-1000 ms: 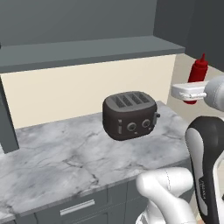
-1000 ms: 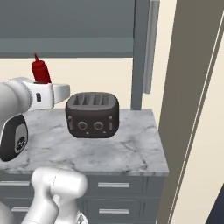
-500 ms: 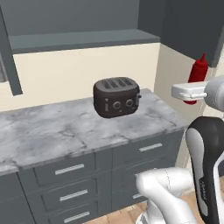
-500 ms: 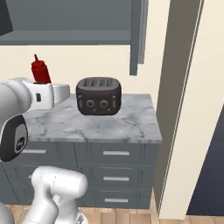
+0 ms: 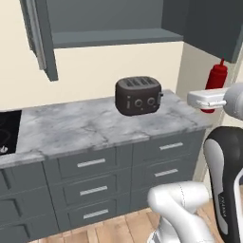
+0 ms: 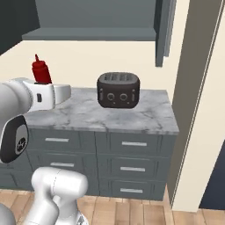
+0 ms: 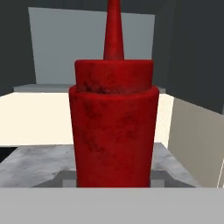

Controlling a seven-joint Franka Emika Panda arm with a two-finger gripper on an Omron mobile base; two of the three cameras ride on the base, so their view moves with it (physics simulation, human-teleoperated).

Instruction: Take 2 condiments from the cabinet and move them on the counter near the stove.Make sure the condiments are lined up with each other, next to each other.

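Held upright in the gripper beyond the counter's [image 5: 95, 128] right end, off its surface: a squeeze bottle [image 5: 216, 81], with toaster [image 5: 138, 96] near that end, stove [image 5: 8, 133] far left, cabinet [image 5: 114, 26] above.

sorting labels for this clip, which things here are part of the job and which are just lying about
Part of the job:
- red squeeze bottle, held upright in the pincer
- open cabinet
- marble counter
- stove

Just lying about:
- black toaster
- drawers

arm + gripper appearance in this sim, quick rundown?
Glossy white arm of rounded, tubular links, with dark grey joint sections and a small pale logo on a dark joint cover. The gripper is a flat white block. No cables visible.
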